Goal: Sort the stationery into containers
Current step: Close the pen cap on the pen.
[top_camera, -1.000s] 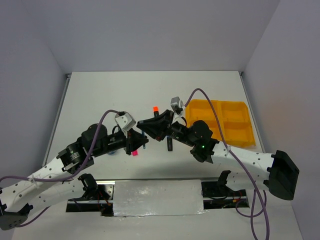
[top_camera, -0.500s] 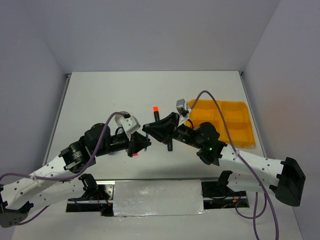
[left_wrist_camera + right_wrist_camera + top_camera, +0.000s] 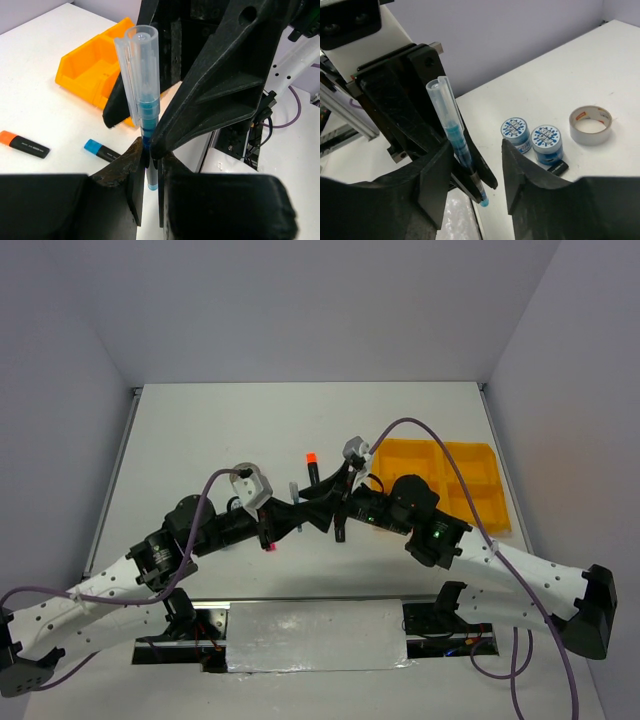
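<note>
Pen (image 3: pixel 144 100) near upright, cap up, pinched tight in left tool (image 3: pixel 150 161), between right tool's (image 3: pixel 472 150) parted fingers

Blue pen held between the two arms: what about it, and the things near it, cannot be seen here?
- Left wrist view: whether the right jaws touch the blue pen; one black finger overlaps it.
- Top external view: the pen's barrel, covered by both arms' jaws.
- Right wrist view: what the black piece beside the tubs is; a finger hides most of it.
</note>
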You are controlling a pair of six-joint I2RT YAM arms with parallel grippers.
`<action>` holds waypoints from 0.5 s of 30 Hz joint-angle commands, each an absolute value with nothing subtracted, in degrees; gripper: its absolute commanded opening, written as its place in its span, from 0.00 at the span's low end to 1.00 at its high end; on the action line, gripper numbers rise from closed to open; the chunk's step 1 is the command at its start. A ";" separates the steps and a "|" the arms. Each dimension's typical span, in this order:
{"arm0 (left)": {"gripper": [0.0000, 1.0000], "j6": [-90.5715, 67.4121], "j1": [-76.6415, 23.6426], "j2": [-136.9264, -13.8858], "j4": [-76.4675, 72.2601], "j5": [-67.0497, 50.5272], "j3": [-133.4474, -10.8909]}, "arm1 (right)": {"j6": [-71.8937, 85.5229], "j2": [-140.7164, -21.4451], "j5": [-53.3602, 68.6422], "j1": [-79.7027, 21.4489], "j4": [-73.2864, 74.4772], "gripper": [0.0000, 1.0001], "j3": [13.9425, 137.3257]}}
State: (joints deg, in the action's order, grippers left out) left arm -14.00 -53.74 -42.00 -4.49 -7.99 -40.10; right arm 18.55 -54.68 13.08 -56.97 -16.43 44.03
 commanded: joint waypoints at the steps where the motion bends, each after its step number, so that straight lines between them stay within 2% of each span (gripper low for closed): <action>1: 0.00 -15.20 -53.53 -40.52 -11.25 -5.19 -39.99 | 17.40 -53.44 13.53 -57.22 -12.04 0.52 47.10; 5: 0.00 -15.73 -53.52 -41.22 -10.37 -4.66 -39.64 | 16.61 -52.91 15.11 -57.22 -12.22 0.61 48.43; 15: 0.00 -16.35 -53.52 -42.45 -9.41 -6.94 -39.55 | 12.75 -53.35 15.21 -57.22 -9.76 0.63 54.22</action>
State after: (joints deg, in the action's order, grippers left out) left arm -15.42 -53.67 -42.85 -5.63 -6.11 -39.83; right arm 15.09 -53.34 14.98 -56.86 -10.63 50.30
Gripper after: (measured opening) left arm 0.228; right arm 0.626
